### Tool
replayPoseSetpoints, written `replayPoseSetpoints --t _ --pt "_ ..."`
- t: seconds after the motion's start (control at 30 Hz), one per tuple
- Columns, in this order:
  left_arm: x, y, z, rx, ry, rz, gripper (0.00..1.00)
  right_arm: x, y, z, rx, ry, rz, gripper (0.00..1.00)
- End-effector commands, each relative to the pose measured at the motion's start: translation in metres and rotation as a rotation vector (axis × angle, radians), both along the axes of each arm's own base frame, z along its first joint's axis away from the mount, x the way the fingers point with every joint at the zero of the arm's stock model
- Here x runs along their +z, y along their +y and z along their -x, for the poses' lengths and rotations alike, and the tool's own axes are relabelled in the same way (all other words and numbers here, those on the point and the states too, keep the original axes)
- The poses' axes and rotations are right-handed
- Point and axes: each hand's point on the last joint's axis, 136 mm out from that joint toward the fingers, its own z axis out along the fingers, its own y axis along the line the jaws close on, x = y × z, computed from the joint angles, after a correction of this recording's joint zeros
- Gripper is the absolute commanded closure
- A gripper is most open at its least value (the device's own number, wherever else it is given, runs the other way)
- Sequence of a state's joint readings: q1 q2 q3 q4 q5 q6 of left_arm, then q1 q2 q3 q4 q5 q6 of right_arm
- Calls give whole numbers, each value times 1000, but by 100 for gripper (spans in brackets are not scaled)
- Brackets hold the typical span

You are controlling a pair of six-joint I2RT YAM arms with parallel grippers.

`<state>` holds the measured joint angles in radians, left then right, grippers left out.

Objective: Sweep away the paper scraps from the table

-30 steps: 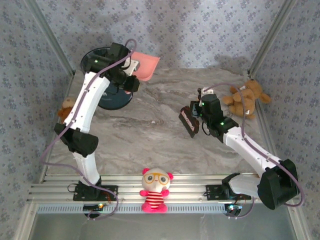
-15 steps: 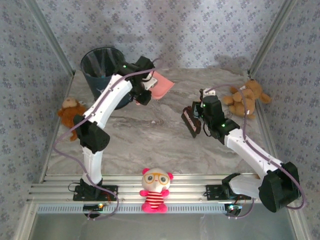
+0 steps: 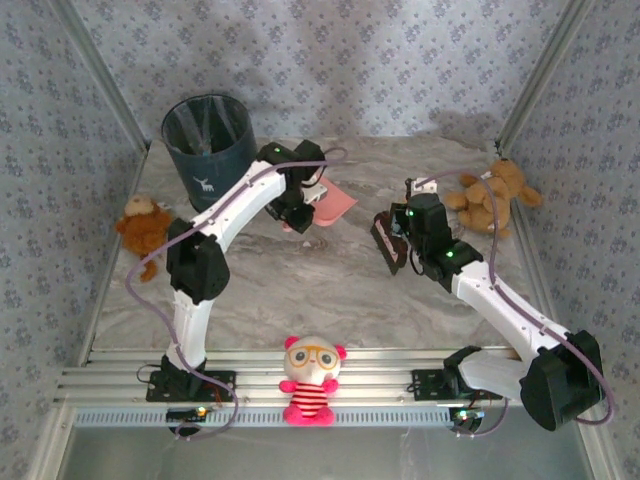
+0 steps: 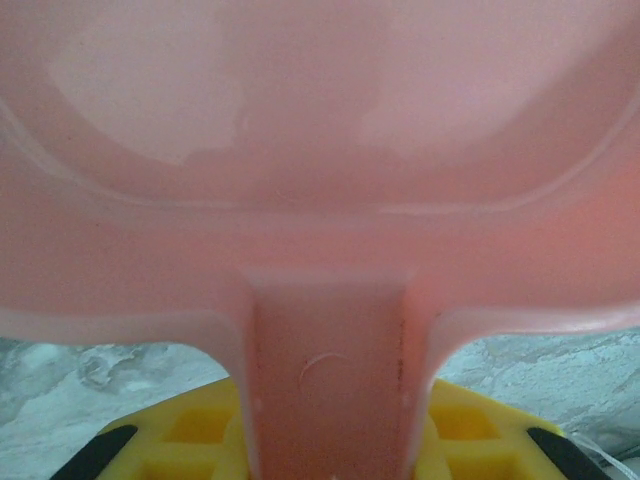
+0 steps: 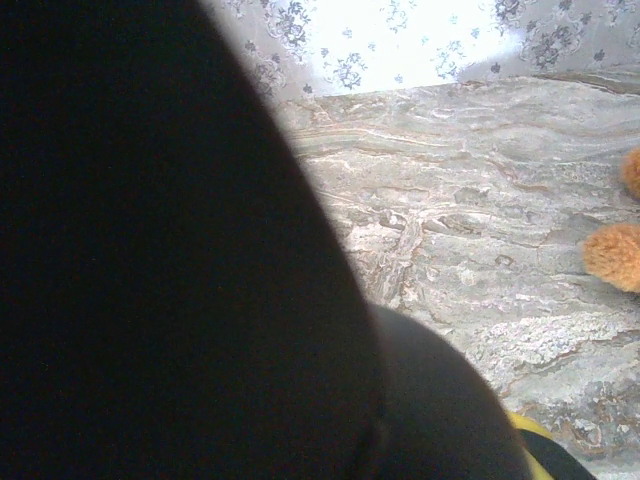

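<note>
Left gripper [image 3: 303, 208] closed narrow on the flat handle of a pink dustpan [image 3: 331, 203]. In the left wrist view, handle pinched between yellow fingers [image 4: 190, 435], with the glossy pan [image 4: 320, 150] spreading wide just beyond them. From above, pan tilted, mouth turned to the right, over the far middle of the table [image 3: 300, 290]; touching the surface or just clear of it, impossible to tell.

Right gripper [image 3: 404, 232] likewise clamped, on a dark brush [image 3: 388, 243] hanging at its left side, head angled down toward the table. Brush and dustpan near each other but apart, with a strip of bare surface between. In the right wrist view, a large dark blurred shape close to the lens, and past it the grey-white marbled top [image 5: 480, 230], wrinkled and veined, running up to the patterned wall.

Further out: a dark blue bin [image 3: 207, 150] with a clear liner in the far left corner, a brown teddy [image 3: 140, 222] at the left edge, a tan teddy [image 3: 492, 197] at the far right beside the right arm, and a pink-striped doll [image 3: 312, 380] with glasses on the ribbed aluminium rail [image 3: 385, 372] between the two arm bases.

All around, blue-grey floral walls [image 3: 400, 60], framed by slanting metal posts at the far corners.
</note>
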<state>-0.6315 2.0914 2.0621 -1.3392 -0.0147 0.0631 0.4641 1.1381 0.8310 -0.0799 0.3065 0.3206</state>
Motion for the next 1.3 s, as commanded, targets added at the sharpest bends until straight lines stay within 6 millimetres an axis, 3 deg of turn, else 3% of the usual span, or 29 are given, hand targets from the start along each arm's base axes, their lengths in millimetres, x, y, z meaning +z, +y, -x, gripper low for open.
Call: replayPoseSetpoints --t 0.0,0.43,0.63,1.27 --pt "-9 -12 1 -9 21 45 100 15 -8 0 -28 -47 5 100" --pt "-53 -31 5 15 106 99 100 17 -10 2 -32 -51 8 100" --pt "-81 -29 15 33 152 73 100 18 -9 1 -30 -52 9 100" --pt "-113 -24 23 25 196 10 100 15 -10 1 -32 -44 5 100"
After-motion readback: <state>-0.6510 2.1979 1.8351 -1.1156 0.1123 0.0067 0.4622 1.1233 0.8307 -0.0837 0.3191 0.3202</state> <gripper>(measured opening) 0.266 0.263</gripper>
